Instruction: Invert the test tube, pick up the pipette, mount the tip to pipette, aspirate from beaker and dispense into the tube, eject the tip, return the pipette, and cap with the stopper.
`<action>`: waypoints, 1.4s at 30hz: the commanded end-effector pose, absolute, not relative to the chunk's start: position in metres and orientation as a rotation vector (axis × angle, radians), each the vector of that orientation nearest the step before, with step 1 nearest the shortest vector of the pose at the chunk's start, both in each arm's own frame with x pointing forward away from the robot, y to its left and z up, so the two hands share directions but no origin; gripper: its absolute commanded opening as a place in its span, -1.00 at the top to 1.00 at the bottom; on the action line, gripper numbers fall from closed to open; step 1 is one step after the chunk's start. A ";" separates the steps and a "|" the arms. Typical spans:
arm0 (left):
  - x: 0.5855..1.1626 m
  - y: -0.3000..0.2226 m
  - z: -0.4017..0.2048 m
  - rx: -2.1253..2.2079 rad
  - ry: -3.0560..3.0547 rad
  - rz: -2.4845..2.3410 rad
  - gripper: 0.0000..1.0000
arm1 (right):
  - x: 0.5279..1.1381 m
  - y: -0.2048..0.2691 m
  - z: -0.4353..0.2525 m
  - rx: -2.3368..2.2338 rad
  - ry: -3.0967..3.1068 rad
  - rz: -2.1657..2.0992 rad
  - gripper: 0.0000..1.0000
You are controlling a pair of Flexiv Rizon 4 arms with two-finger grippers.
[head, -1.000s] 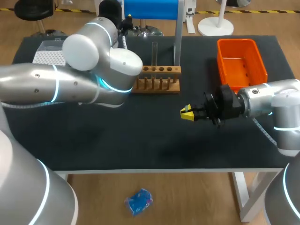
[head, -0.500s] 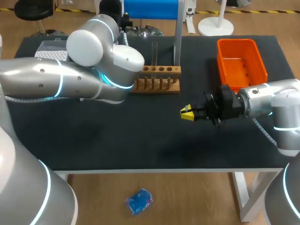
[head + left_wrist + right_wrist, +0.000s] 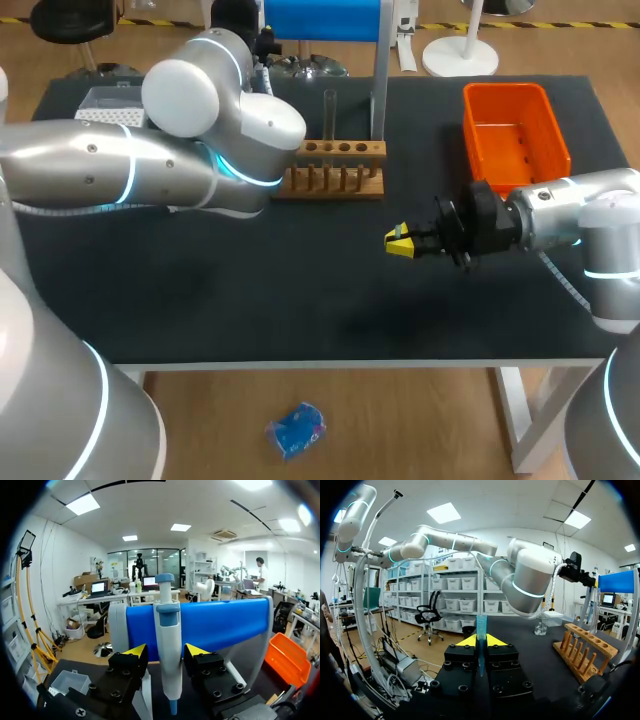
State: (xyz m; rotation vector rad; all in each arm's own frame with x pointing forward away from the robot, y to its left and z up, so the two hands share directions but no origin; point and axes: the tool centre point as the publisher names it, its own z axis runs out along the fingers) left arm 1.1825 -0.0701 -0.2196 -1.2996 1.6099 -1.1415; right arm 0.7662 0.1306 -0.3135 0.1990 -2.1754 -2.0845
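Head view: test tube [image 3: 329, 112] in rack [image 3: 335, 168]; left gripper [image 3: 166, 652] loose around pipette [image 3: 168, 625] (seemingly untouched), right gripper [image 3: 481, 641] clenching blue piece [image 3: 481, 624].

**Setting:** laboratory bench tended by robot arms.

**Evidence:**
- Black table [image 3: 300, 300].
- Wooden test-tube rack [image 3: 337, 167] with one test tube [image 3: 329, 115] upright in it, well ahead of the right gripper [image 3: 480, 641].
- The right gripper pinches a slim blue piece [image 3: 481, 622].
- Pipette [image 3: 168, 630] hanging on a blue stand [image 3: 220, 625], between the parted fingers of the left gripper [image 3: 166, 651].
- Glass beaker [image 3: 540, 625] ahead of the right gripper, beside the rack.
- Tip box [image 3: 70, 680] beside the left gripper.
- Orange bin [image 3: 513, 130] near the right arm.
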 end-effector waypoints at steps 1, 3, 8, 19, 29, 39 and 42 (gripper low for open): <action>1.188 -0.073 -0.223 -1.300 1.602 -1.139 0.10 | 0.766 0.131 -0.313 0.199 -2.178 -2.082 1.00; 1.189 -0.073 -0.224 -1.303 1.600 -1.135 0.11 | 0.766 0.131 -0.313 0.199 -2.178 -2.082 1.00; 1.191 -0.073 -0.225 -1.310 1.594 -1.134 0.12 | 0.766 0.131 -0.313 0.199 -2.178 -2.082 1.00; 1.193 -0.074 -0.225 -1.310 1.587 -1.122 0.42 | 0.766 0.131 -0.313 0.199 -2.178 -2.082 1.00; 1.194 -0.074 -0.227 -1.326 1.583 -1.111 1.00 | 0.766 0.131 -0.313 0.199 -2.178 -2.082 1.00; 1.189 -0.071 -0.218 -1.337 1.564 -1.116 1.00 | 0.766 0.131 -0.313 0.199 -2.178 -2.082 1.00; 1.188 -0.070 -0.213 -1.334 1.559 -1.113 1.00 | 0.766 0.131 -0.313 0.199 -2.178 -2.082 1.00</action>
